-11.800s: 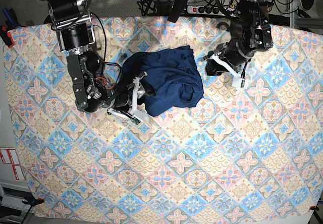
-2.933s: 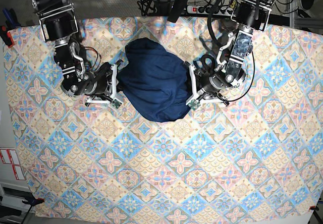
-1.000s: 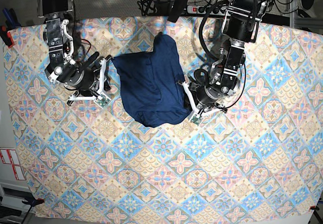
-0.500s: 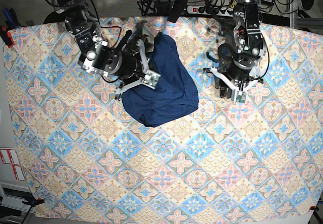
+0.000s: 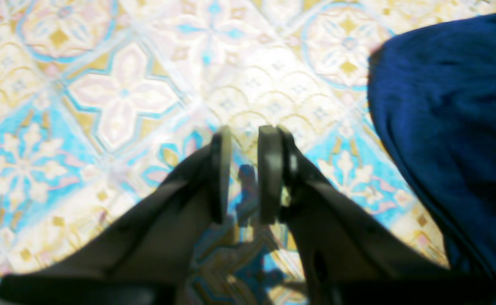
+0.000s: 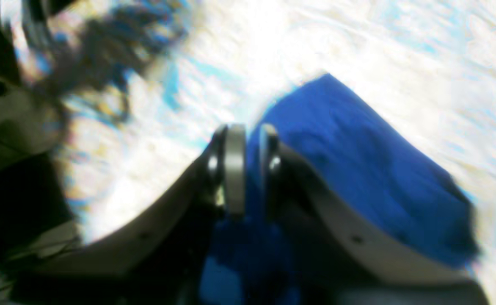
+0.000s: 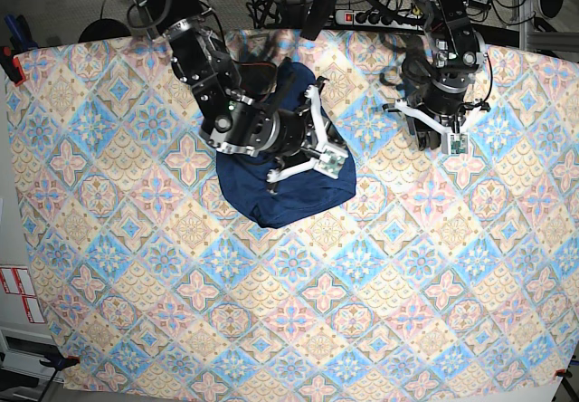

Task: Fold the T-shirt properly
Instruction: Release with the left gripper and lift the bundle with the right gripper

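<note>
The dark navy T-shirt (image 7: 271, 201) lies bunched on the patterned cloth (image 7: 362, 284), back centre in the base view. My right gripper (image 7: 324, 162) reaches across it from the left, over its right edge, and the arm hides much of the garment. The blurred right wrist view shows this gripper (image 6: 251, 131) shut and empty above blue fabric of the T-shirt (image 6: 358, 178). My left gripper (image 7: 448, 139) hovers over bare cloth to the right of the shirt. In the left wrist view it (image 5: 244, 135) has a narrow empty gap between its fingers, with the T-shirt (image 5: 451, 127) off to its right.
A power strip and cables (image 7: 380, 17) run along the table's back edge. A red clamp (image 7: 7, 58) grips the cloth at the far left. White labels (image 7: 18, 293) sit beyond the left edge.
My right arm has swung from the shirt's left side across to its right, carrying nothing. The left arm has drawn away from the shirt toward the back right.
</note>
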Action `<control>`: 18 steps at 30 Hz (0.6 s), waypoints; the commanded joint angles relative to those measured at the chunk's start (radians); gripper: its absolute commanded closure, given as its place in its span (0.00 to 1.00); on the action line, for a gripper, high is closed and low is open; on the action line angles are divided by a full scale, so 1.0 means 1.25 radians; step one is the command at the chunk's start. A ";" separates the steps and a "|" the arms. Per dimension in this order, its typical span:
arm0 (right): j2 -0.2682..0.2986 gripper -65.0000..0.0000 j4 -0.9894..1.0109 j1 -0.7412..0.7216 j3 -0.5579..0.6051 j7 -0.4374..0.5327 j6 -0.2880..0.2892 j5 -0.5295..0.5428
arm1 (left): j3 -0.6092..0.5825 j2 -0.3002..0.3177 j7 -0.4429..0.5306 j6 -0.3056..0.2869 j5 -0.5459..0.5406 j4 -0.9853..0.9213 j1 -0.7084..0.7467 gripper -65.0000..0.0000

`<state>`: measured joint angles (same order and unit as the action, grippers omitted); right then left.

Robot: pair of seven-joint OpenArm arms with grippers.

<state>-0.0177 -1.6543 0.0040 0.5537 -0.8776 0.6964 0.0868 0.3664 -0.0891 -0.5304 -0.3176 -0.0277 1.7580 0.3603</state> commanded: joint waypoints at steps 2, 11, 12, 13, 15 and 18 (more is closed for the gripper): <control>-0.026 0.90 0.054 -0.036 0.001 0.012 0.001 0.007 | 0.002 -0.004 0.019 0.001 -0.007 0.025 0.000 0.83; -0.069 0.90 0.336 -0.124 0.001 0.094 0.001 0.007 | 0.003 -0.004 0.019 0.001 -0.007 0.045 -0.005 0.83; -0.067 0.90 0.370 -0.134 0.000 0.113 0.001 0.007 | 0.003 -0.004 0.019 0.001 -0.007 0.051 -0.005 0.83; -0.066 0.90 0.400 -0.141 -0.003 0.127 0.001 0.007 | 0.003 -0.004 0.019 0.001 -0.007 0.057 -0.005 0.83; -0.065 0.90 0.460 -0.165 -0.003 0.152 0.001 0.007 | 0.003 -0.004 0.019 0.001 -0.007 0.057 -0.005 0.83; -0.049 0.90 0.549 -0.193 -0.024 0.179 0.001 0.007 | 0.003 -0.004 0.019 0.001 -0.007 0.057 -0.008 0.83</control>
<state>-0.0803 -0.9573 -0.2226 0.5274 -0.6468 0.7082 0.1062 0.3702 -0.0975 -0.5308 -0.3149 -0.0277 1.8095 0.3542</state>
